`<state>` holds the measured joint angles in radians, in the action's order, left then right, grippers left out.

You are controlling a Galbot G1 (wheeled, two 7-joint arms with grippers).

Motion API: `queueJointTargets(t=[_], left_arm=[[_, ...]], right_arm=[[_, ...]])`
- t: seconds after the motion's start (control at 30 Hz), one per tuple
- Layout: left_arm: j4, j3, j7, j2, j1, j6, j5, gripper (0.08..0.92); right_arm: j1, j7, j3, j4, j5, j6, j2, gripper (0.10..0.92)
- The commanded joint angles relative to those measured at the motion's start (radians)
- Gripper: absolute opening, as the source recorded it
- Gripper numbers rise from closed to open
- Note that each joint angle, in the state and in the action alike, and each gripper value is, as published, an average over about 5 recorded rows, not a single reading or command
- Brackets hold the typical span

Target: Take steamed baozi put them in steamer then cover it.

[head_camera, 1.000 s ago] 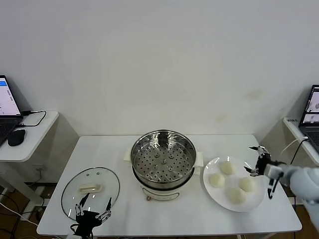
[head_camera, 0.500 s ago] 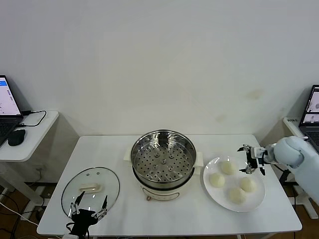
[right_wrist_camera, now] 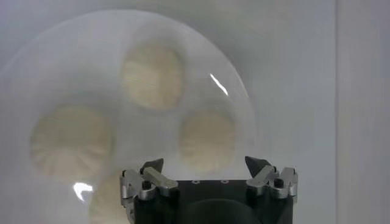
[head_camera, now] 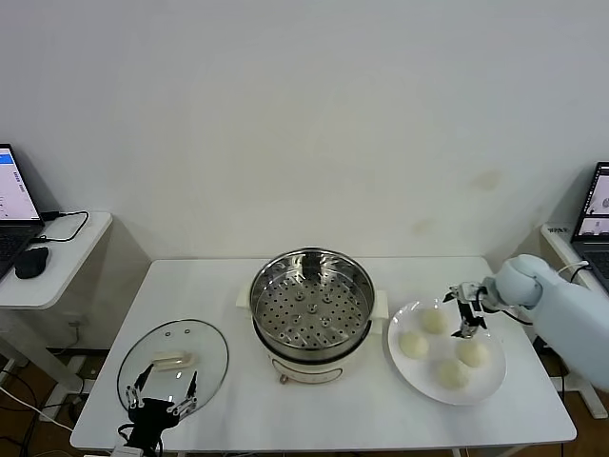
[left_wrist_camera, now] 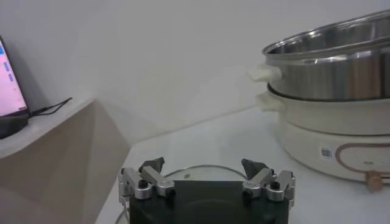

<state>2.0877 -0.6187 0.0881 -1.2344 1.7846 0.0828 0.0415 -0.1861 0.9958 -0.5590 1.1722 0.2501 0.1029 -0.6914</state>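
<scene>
Right end effector (head_camera: 463, 309), fingers spread, hovers over the baozi (head_camera: 435, 321) on the plate (head_camera: 490, 381). Left end effector (head_camera: 157, 402) (also open) hangs by the lid (head_camera: 173, 362). Steamer (head_camera: 312, 307) sits mid-surface (head_camera: 381, 414); white wall (head_camera: 304, 114) behind, laptop (head_camera: 14, 205) on a side desk.

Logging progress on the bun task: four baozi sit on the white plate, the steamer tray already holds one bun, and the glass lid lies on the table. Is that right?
Not quite. The steamer tray holds no bun; the head view shows its perforated tray bare. All four baozi sit on the white plate, with the open right gripper above them, and the glass lid lies on the table.
</scene>
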Motion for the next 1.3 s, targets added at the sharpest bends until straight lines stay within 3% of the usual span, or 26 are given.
queueJointTargets(t=[0.03,0.67,0.93,1.3], left_arm=[[-0.001,-0.002,0.0,0.001,0.0,-0.001,-0.002,0.823],[-0.013,-0.002,0.002,0.001,-0.005,-0.004,-0.002,0.823],[-0.014,-0.002,0.002,0.001,-0.005,-0.005,-0.001,0.823],[-0.022,-0.003,0.001,0.022,-0.016,-0.006,0.012,0.823]], right_arm=[[0.04,0.008,-0.053,-0.057,0.018,-0.011,-0.048,0.805],[0.033,0.006,-0.056,-0.087,0.038,0.006,-0.09,0.591],[0.06,0.01,-0.068,-0.044,0.015,0.01,-0.052,0.561],[0.425,0.038,-0.263,0.197,-0.255,0.067,0.152,0.56]])
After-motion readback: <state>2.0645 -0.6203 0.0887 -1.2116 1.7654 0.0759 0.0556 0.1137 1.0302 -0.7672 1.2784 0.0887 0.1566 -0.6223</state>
